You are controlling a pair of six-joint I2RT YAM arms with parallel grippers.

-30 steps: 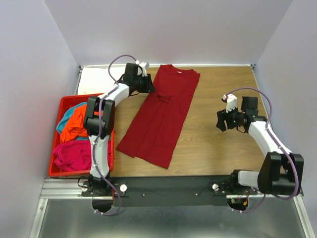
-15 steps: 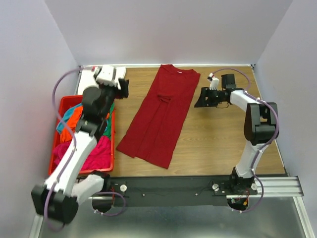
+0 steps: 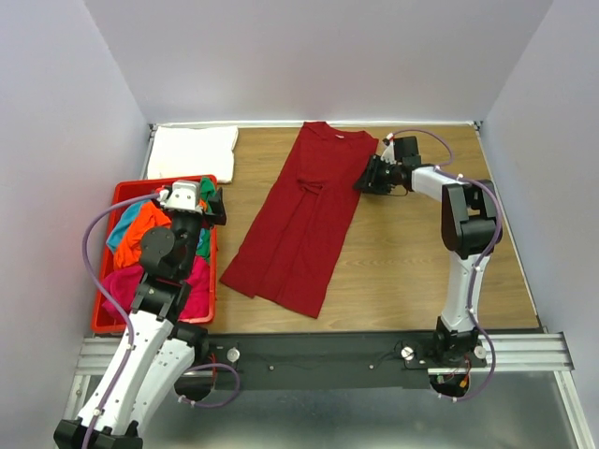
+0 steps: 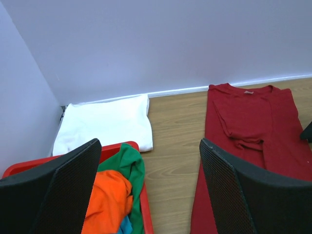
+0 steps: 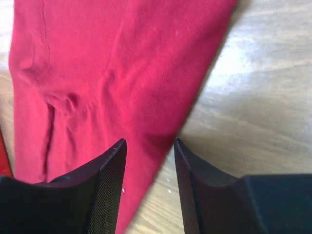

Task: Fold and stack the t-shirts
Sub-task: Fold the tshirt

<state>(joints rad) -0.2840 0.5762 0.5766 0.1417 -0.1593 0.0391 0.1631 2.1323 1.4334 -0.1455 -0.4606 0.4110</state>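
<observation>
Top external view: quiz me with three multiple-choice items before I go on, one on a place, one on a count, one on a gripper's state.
1. Where is the folded white t-shirt?
A. at the far left corner of the table, beyond the red bin
B. inside the bin
C. at the near right corner

2. How many t-shirts lie on the table outside the bin?
A. one
B. two
C. four

3. How is the right gripper?
A. shut on cloth
B. open, at the edge of the dark red t-shirt
C. open, over the bin

1 A: it lies past the bin, by the back wall.
2 B: only the white and the dark red one lie on the wood.
3 B: the right wrist view shows the fingers apart with the shirt's edge beneath.
</observation>
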